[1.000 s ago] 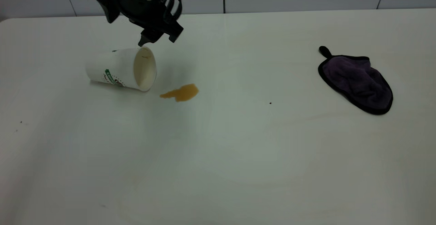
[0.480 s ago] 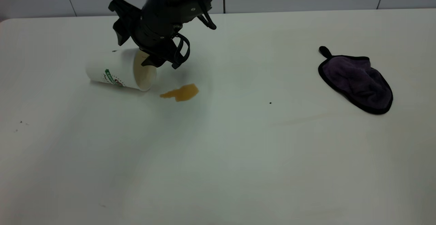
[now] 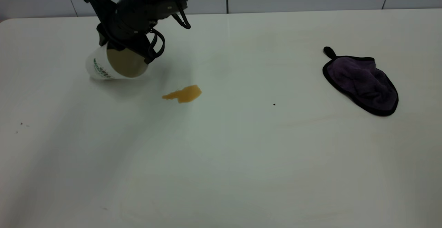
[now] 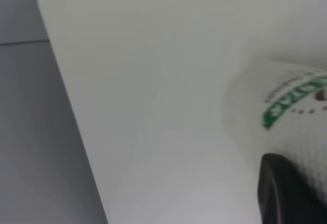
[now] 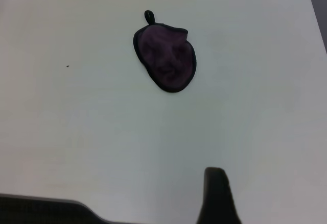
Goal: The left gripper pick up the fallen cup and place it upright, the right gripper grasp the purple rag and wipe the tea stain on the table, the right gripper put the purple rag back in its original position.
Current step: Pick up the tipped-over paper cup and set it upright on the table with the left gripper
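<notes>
A: One thing is changing: the fallen cup [image 3: 115, 64], lying on its side a second ago, is now tilting up, mouth facing out, near the table's [image 3: 221, 159] far left corner.

B: So the left end effector [image 3: 128, 45] is clenching its rim?

A: Yes, and righting it. The tea stain [image 3: 183, 94] is sitting just beside; the purple rag [image 3: 362, 85] is waiting by the right edge.

B: The right end effector [image 5: 219, 196]?

A: Hovering apart; it's open and empty.
</notes>
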Available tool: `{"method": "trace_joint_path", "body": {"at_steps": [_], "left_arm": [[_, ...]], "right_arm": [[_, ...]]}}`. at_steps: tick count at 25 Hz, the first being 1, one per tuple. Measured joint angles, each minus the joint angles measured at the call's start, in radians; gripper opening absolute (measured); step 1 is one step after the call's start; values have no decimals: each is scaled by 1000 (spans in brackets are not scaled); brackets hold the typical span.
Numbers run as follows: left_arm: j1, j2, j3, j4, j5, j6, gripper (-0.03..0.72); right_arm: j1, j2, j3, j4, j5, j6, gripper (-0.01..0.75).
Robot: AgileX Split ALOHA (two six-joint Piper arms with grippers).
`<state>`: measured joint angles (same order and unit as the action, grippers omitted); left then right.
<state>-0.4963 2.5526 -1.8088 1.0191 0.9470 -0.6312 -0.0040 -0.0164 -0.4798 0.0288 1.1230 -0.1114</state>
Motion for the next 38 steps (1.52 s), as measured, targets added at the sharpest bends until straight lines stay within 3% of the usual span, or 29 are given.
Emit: {"method": "trace_joint_path", "body": {"at_steps": [3,6,12,17,23,32,38], "left_arm": [[10,-60,-51,-86,9,92,-21],[57,-145,-130,-279,13,242,-22],[216,-218,-221,-707,0,548,-22],[326,-191,-221,-930,-34,706,-22],[388,-122,-221,-1042,-57,758,-22],[395,-35,-221,-1115,-128,784,-21],[395,-13,-222,-1156,-155,782,47]], "right_arm": [[0,0,0,0,0,0,562],[0,0,0,0,0,0,562],[0,0,0,0,0,0,562],[0,0,0,0,0,0,562],[0,0,0,0,0,0,562],[0,0,0,0,0,0,562],[0,0,0,0,0,0,561]]}}
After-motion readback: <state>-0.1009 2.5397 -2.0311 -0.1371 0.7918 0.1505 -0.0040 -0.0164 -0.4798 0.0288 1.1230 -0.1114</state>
